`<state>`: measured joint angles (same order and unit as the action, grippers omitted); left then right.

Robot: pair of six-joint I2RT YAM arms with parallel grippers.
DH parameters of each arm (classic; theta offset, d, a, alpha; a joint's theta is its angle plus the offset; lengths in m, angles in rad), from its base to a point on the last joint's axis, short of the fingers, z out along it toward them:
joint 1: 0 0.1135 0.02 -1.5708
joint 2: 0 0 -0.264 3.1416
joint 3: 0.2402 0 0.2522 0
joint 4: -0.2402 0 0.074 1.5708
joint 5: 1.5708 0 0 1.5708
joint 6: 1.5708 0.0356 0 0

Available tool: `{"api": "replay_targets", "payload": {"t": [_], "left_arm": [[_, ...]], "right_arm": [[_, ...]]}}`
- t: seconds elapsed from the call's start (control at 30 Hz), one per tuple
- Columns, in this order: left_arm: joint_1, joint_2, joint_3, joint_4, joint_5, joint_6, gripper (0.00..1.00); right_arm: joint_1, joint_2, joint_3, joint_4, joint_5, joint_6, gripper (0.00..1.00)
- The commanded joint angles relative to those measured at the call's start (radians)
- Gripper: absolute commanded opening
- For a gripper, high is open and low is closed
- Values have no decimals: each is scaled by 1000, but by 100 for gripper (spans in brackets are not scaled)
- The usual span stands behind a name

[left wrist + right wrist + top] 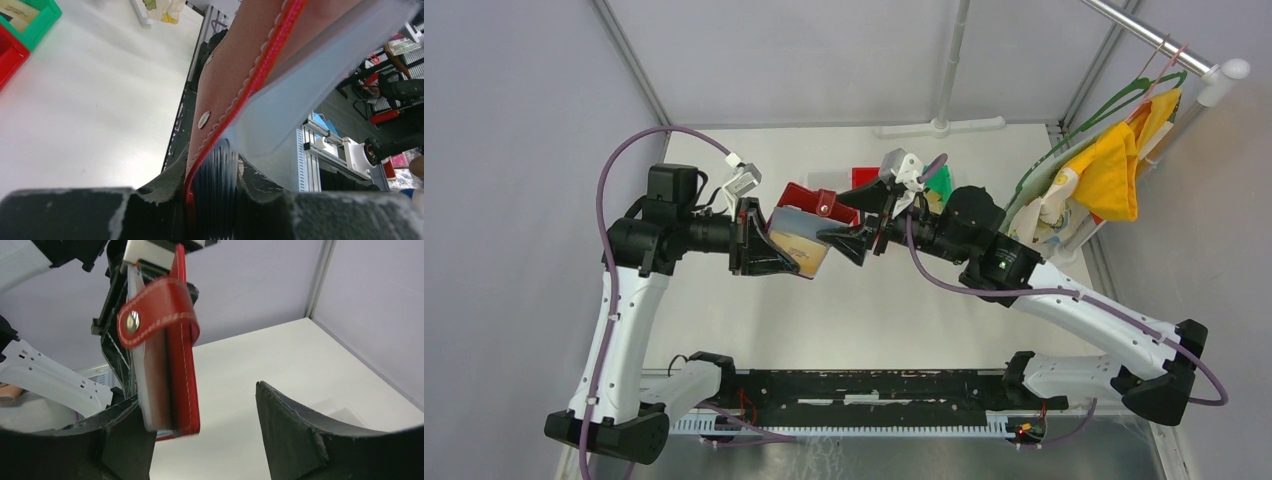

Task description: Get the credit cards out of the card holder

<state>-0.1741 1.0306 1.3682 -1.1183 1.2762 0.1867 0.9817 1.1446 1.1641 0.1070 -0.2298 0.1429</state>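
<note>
The dark red card holder is held in the air over the table's middle, its snap strap undone. My left gripper is shut on its near end; in the left wrist view the red stitched edge runs out of the jaws. Tan and grey credit cards stick out of the holder, and show as a pale stack in the right wrist view. My right gripper is open, and the holder's free end hangs between its fingers, close to the left finger.
A red bin and a green bin stand behind the grippers; both also show in the left wrist view, red and green. A clothes rack with hangers and a yellow cloth stands at the right. The white table lies below.
</note>
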Motion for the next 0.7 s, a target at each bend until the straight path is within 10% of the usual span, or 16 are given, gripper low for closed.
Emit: {"api": "replay_targets", "payload": {"t": [0.0, 0.17, 0.4, 0.5, 0.67], "left_arm": [[0, 1, 56, -101, 36, 154, 2], [1, 9, 83, -170, 24, 227, 2], [1, 20, 110, -226, 9, 286, 2], [1, 15, 106, -169, 5, 235, 29], [0, -30, 68, 106, 2, -28, 67]], "right_arm": [[2, 35, 101, 3, -62, -19, 73], [1, 61, 144, -10, -108, -11, 68], [0, 75, 179, -37, -172, 2, 24], [0, 63, 162, 11, -178, 57, 4], [0, 19, -2, 362, -173, 318, 0]]}}
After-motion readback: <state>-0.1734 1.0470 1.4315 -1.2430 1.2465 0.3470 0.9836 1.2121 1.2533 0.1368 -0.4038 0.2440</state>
